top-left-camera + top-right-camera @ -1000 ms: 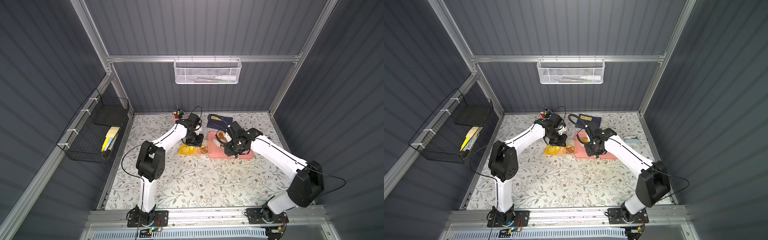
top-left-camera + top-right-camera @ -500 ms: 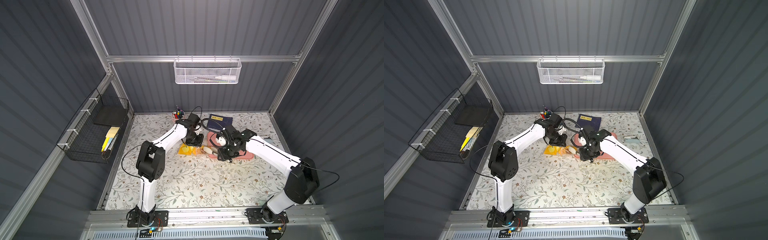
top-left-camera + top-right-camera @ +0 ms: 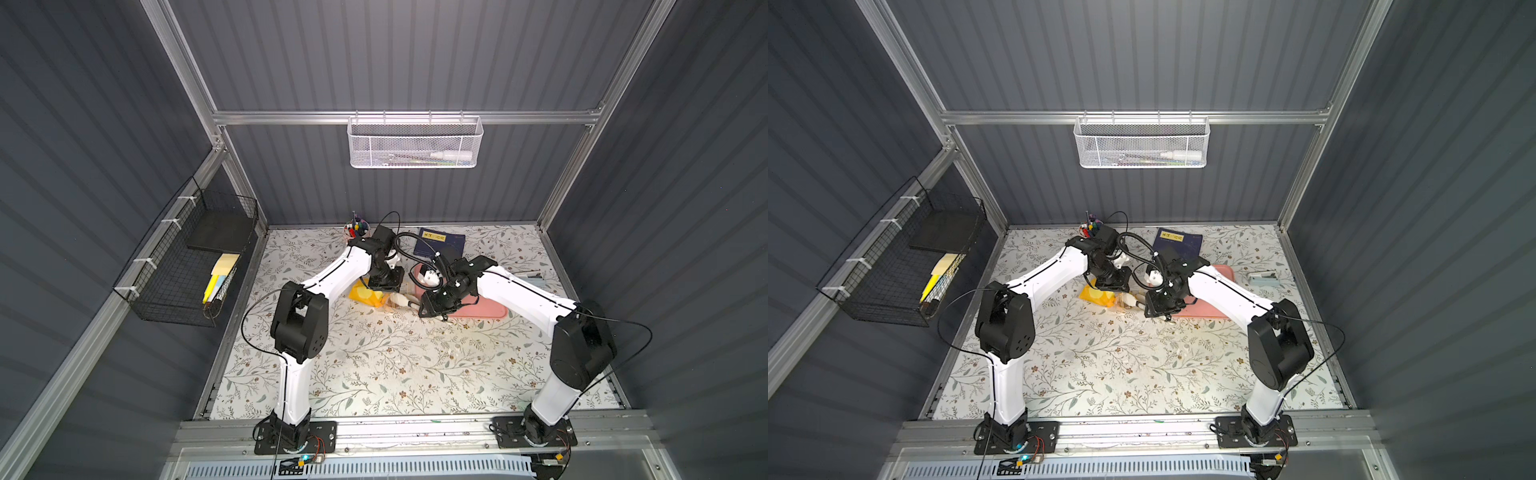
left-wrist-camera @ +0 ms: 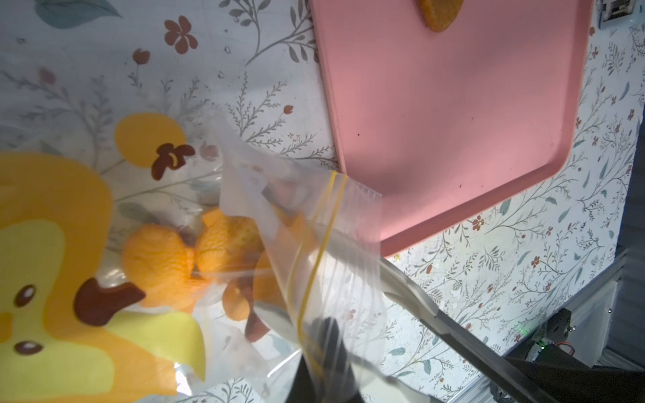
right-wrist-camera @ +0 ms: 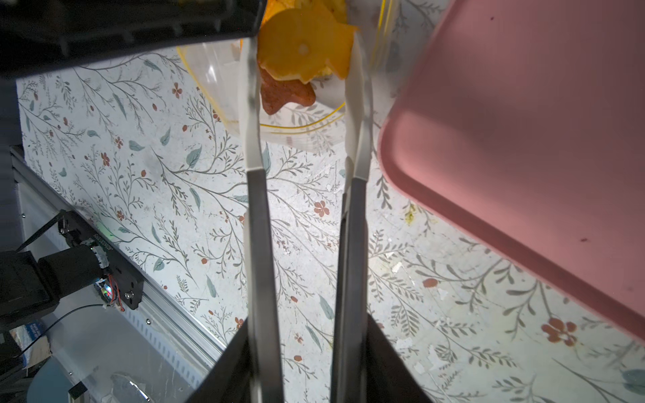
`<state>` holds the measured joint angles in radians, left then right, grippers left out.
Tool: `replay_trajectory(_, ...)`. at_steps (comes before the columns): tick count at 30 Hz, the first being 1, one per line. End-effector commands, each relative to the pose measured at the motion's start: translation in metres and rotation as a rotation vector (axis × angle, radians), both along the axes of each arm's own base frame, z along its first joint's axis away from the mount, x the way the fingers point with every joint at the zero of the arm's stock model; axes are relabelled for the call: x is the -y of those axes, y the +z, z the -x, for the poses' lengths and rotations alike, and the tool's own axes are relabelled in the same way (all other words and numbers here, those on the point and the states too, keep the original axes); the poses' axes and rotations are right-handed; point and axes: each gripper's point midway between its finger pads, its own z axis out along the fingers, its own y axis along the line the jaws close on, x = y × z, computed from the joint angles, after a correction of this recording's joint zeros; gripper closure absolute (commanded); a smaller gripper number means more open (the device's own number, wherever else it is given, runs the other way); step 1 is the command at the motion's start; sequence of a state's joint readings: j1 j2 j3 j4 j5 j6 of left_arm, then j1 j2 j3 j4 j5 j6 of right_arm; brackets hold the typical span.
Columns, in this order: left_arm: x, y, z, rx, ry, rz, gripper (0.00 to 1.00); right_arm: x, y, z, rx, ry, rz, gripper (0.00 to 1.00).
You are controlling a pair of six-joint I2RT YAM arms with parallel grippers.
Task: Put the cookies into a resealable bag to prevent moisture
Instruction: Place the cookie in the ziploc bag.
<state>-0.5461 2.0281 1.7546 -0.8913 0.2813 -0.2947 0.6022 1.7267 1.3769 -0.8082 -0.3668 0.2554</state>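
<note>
Two arms, the left arm and the right arm, are seen bent at the elbow, wrists brought together at the far middle of the desk. One resealable bag is laid just beside one pink tray. Its lip is pinched in the left tool, clamped tight and pointed down. One scalloped yellow cookie is gripped between the narrowed fingers of the right tool, held low at the bag's mouth, with one brown star cookie just beneath. At least three orange cookies are made out through the film. One further cookie is left on the tray.
</note>
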Motion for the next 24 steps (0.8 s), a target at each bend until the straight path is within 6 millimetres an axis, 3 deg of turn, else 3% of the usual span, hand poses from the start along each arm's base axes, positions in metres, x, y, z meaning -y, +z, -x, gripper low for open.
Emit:
replay_trajectory(1, -0.001, 0.027, 0.003, 0.051, -0.017, 0.026, 1.0, -0.017, 0.026, -0.008, 0.054, 0.005, -0.129, 0.53)
replay_trajectory(7, -0.009, 0.037, -0.004, 0.085, 0.002, 0.019, 1.0, -0.001, 0.04, -0.013, 0.09, -0.087, -0.162, 0.45)
replay_trajectory(16, -0.031, 0.013, -0.016, 0.05, 0.056, -0.031, 1.0, 0.026, 0.07, -0.001, 0.144, -0.087, -0.136, 0.44)
replay_trajectory(24, -0.031, -0.001, -0.025, 0.033, 0.071, -0.045, 1.0, 0.079, 0.083, 0.01, 0.194, -0.14, -0.053, 0.47)
